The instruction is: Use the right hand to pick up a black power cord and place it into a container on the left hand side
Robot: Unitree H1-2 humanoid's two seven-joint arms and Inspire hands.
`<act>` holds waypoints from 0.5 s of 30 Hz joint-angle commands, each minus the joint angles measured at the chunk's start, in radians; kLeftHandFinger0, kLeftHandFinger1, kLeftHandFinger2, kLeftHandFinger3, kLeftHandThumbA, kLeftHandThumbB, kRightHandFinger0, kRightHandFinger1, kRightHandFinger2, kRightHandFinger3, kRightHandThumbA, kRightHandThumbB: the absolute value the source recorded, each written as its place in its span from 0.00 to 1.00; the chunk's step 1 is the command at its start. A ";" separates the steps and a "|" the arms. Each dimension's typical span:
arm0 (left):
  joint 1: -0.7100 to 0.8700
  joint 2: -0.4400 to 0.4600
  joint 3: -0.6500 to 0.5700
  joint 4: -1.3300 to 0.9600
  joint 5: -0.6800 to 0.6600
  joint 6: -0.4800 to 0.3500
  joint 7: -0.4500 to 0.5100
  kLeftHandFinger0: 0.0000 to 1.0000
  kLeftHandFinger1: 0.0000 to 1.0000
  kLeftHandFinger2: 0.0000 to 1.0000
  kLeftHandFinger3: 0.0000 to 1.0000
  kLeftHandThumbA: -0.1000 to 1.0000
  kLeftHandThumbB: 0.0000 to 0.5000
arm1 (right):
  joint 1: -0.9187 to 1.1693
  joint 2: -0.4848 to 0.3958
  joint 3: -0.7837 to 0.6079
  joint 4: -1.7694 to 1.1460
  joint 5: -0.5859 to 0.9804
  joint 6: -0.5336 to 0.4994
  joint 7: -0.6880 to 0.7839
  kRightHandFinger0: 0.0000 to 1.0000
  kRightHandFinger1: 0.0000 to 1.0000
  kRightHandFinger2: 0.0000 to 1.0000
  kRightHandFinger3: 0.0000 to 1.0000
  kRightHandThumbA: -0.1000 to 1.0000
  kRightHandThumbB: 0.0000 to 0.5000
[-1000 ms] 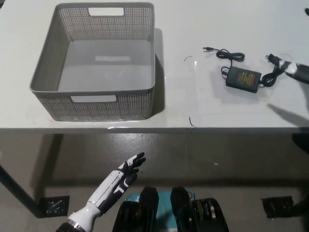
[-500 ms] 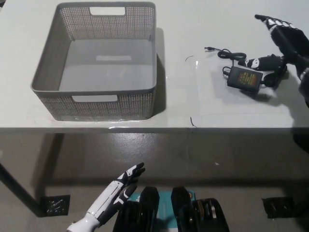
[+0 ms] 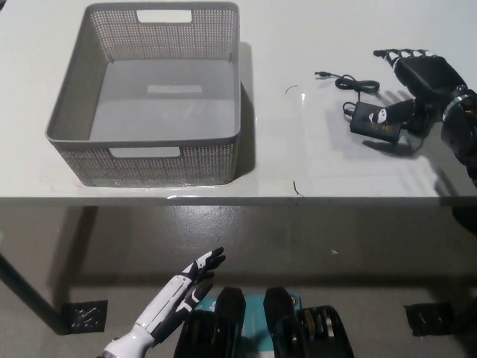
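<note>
The black power cord lies on the white table (image 3: 313, 160) at the right: its adapter brick (image 3: 370, 121) with a thin cable (image 3: 346, 82) looping off to the upper left. My black right hand (image 3: 414, 82) hovers over the brick's right end, fingers spread and open, thumb near the brick's top; part of the cord is hidden under it. The grey mesh basket (image 3: 71, 112) stands empty at the table's left. My white left hand (image 3: 179, 291) rests low in front of the table, fingers apart, holding nothing.
The table's front edge (image 3: 238, 198) runs across the middle of the view, with dark floor below. Between basket and cord the tabletop carries only small dark marks (image 3: 296, 188).
My right hand has come in from the right edge and moved left and down over the adapter brick, covering its right end. The left hand has barely shifted. The cord lies where it was.
</note>
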 commanded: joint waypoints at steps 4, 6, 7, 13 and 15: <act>-0.013 0.008 0.000 -0.033 0.007 -0.041 -0.002 1.00 1.00 1.00 1.00 1.00 0.75 | -0.084 0.004 0.017 0.111 -0.039 -0.037 -0.043 1.00 1.00 1.00 1.00 1.00 1.00; -0.014 0.006 -0.001 -0.025 0.008 -0.052 -0.002 1.00 1.00 1.00 1.00 1.00 0.77 | -0.083 0.012 0.015 0.154 -0.031 -0.041 -0.051 1.00 1.00 1.00 1.00 1.00 1.00; -0.014 0.007 -0.001 -0.026 0.009 -0.051 -0.002 1.00 1.00 1.00 1.00 1.00 0.77 | -0.085 0.018 0.016 0.177 -0.032 -0.040 -0.055 1.00 1.00 1.00 1.00 1.00 1.00; -0.006 0.003 -0.002 -0.050 0.017 -0.022 -0.002 1.00 1.00 1.00 1.00 1.00 0.78 | -0.087 0.044 0.018 0.287 -0.024 -0.073 -0.101 1.00 1.00 1.00 1.00 1.00 1.00; -0.004 0.002 -0.002 -0.049 0.018 -0.023 0.000 1.00 1.00 1.00 1.00 1.00 0.78 | -0.087 0.052 0.014 0.316 -0.017 -0.084 -0.108 1.00 1.00 1.00 1.00 1.00 1.00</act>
